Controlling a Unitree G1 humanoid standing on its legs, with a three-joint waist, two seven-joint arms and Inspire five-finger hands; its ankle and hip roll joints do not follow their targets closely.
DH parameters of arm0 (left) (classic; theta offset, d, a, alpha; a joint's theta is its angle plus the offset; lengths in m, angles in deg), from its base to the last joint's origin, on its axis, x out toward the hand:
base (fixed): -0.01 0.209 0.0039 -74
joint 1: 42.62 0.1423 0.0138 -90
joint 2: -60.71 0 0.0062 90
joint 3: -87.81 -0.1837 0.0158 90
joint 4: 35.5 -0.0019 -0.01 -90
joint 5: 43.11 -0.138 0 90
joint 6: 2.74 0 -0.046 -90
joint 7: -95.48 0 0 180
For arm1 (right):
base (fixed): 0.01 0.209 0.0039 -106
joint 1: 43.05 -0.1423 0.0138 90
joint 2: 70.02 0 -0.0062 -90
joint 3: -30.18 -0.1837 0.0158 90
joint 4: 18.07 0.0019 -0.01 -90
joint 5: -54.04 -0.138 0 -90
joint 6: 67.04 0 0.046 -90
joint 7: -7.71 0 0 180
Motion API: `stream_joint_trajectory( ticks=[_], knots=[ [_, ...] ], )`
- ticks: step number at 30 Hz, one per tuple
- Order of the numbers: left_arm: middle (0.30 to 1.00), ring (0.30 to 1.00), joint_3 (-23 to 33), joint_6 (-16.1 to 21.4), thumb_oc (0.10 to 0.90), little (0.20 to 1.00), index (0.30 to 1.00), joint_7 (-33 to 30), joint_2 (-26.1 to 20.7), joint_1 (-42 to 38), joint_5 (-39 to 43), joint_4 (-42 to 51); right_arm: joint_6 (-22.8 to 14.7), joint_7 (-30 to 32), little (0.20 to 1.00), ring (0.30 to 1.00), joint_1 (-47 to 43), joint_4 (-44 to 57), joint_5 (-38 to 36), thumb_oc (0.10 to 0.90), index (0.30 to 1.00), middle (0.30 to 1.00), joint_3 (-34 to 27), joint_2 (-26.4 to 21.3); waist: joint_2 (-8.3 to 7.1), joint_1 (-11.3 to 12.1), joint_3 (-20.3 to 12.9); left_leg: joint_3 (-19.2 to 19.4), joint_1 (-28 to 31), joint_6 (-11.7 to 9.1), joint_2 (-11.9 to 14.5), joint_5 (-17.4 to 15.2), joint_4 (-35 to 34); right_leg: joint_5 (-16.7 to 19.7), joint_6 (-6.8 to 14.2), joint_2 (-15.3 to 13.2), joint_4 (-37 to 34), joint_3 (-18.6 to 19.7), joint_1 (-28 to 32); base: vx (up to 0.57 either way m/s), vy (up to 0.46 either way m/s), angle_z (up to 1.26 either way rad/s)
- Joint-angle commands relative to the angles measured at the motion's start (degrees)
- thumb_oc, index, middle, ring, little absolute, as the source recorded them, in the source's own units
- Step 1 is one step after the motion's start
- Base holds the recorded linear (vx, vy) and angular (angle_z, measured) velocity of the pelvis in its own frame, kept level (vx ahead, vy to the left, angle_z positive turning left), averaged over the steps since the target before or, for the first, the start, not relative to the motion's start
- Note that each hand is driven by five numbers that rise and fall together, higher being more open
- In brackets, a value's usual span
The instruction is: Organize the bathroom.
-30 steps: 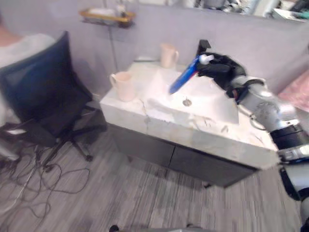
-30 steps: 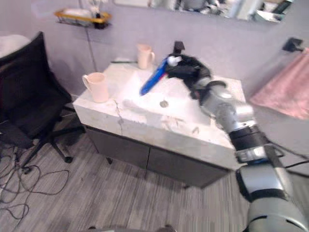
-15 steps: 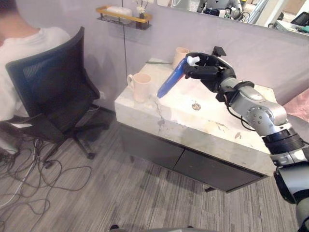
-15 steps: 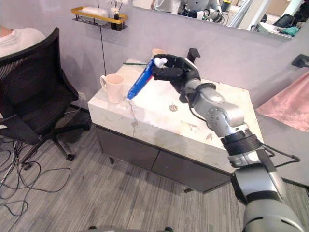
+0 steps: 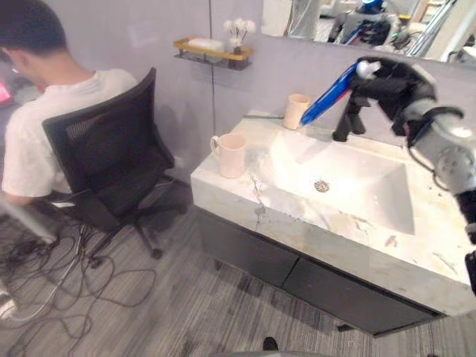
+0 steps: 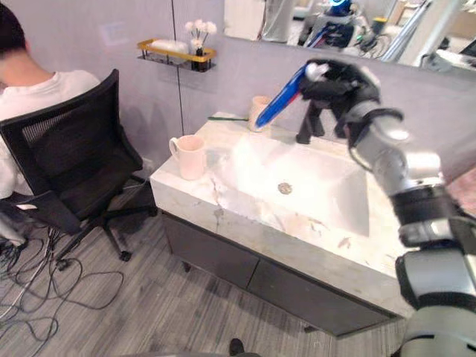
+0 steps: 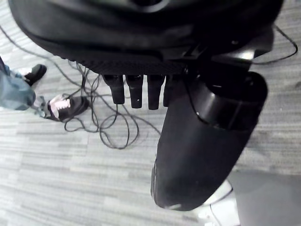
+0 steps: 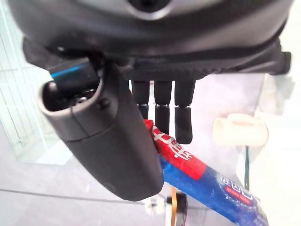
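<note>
the right hand is holding a blue toothpaste tube by its capped end, thumb and fingers pinching it, and that is where the risk is sitting: the long body of the tube is hanging out and down from the grip, so it is likely to swing or slip if the pinch is loosening. the free tail is pointing toward the far cup at the back of the tabletop, just beside the black faucet; a careless lowering is liable to be knocking the cup over or catching the tube on the faucet. a drop from here is probably landing it in the sink basin.

the right arm is reaching up and across over the back of the basin, hand raised above the faucet, tube slanting down toward the cup. a second cup is standing at the near-left corner, well apart. the left hand is hanging over the floor, fingers relaxed, holding nothing.
</note>
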Motion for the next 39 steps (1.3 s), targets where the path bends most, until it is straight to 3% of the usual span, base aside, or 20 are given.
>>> stream_joint_trajectory(
  ticks=[1,3,8,17,24,29,33,39],
  knots=[
    [0.9,0.9,-4.85,-1.39,0.8,0.9,0.9,-1.58,-3.6,-0.02,-4.75,-4.32,-11.0,-1.38,0.3,0.3,-10.08,2.48,-2.07,0.4,0.3,0.3,-3.62,0.83,-5.01,-0.63,-3.94,2.5,1.75,3.79,-3.32,-1.13,1.07,1.33,3.92,-4.7,4.7,5.39,-4.27,0.11,0.008,-0.06],
    [0.9,0.9,-4.56,-2.18,0.8,0.9,0.9,-0.39,-3.64,-0.03,-1.32,-4.5,-10.02,0.0,0.3,0.3,-9.81,5.16,-1.6,0.4,0.3,0.3,-4.48,1.4,-4.75,-1.16,-3.98,2.67,2.52,3.77,-3.21,-0.98,0.12,1.11,3.96,-4.55,4.97,6.23,-4.43,0.1,0.032,-0.06],
    [0.9,0.9,-2.93,-1.49,0.8,0.9,0.9,-1.45,-4.1,0.57,-1.31,-5.49,-7.95,0.98,0.3,0.3,-9.91,9.67,-1.3,0.4,0.3,0.3,-4.79,1.31,-4.69,-1.85,-4.19,3.38,3.7,3.49,-2.85,-0.82,-0.97,1.31,4.37,-4.56,5.2,7.18,-5.11,0.05,0.045,0.0],
    [0.9,0.9,-3.52,-2.44,0.8,0.9,0.9,-0.99,-2.33,0.19,-1.47,-5.4,-6.25,0.26,0.3,0.3,-16.39,11.7,2.1,0.4,0.3,0.3,2.28,5.01,-5.57,-1.77,-5.03,4.84,4.87,3.11,-2.31,-0.76,-2.06,2.08,4.86,-4.78,4.55,7.12,-5.94,0.01,0.02,-0.04],
    [0.9,0.9,-4.61,-3.72,0.8,0.9,0.9,-1.74,-0.88,-0.07,0.1,-4.33,-5.22,2.16,0.3,0.3,-19.68,9.13,12.66,0.4,0.3,0.3,6.86,9.69,-5.78,-0.23,-5.08,4.1,5.26,2.54,-1.92,-0.54,-2.85,2.28,5.06,-5.14,4.18,5.9,-5.81,0.0,0.003,0.03],
    [0.9,0.9,-5.61,-5.18,0.8,0.9,0.9,-1.22,-0.73,0.3,1.19,-3.44,-7.81,5.36,0.3,0.3,-21.45,3.43,20.2,0.4,0.3,0.3,9.96,13.41,-5.07,1.28,-5.43,3.59,5.82,2.14,-1.6,-0.46,-3.43,2.26,5.15,-5.33,3.82,5.53,-5.59,0.01,-0.003,0.09],
    [0.9,0.9,-5.02,-7.07,0.8,0.9,0.9,-1.39,-0.59,0.45,3.94,-3.1,-9.38,7.84,0.3,0.3,-21.57,2.45,26.68,0.4,0.3,0.3,9.94,15.1,-4.41,1.72,-5.66,3.38,6.1,1.77,-1.45,-0.4,-3.69,2.16,5.3,-5.58,4.02,5.42,-5.61,0.01,-0.002,0.03],
    [0.9,0.9,-3.53,-7.19,0.8,0.9,0.9,-1.7,-0.02,2.27,3.97,-2.63,-8.3,9.4,0.3,0.3,-17.47,6.67,33.33,0.4,0.3,0.3,8.34,17.95,-3.32,2.24,-5.61,3.16,6.53,1.47,-1.57,-0.4,-4.05,1.89,5.45,-6.12,4.59,5.31,-6.0,0.02,0.015,0.06]
  ],
)
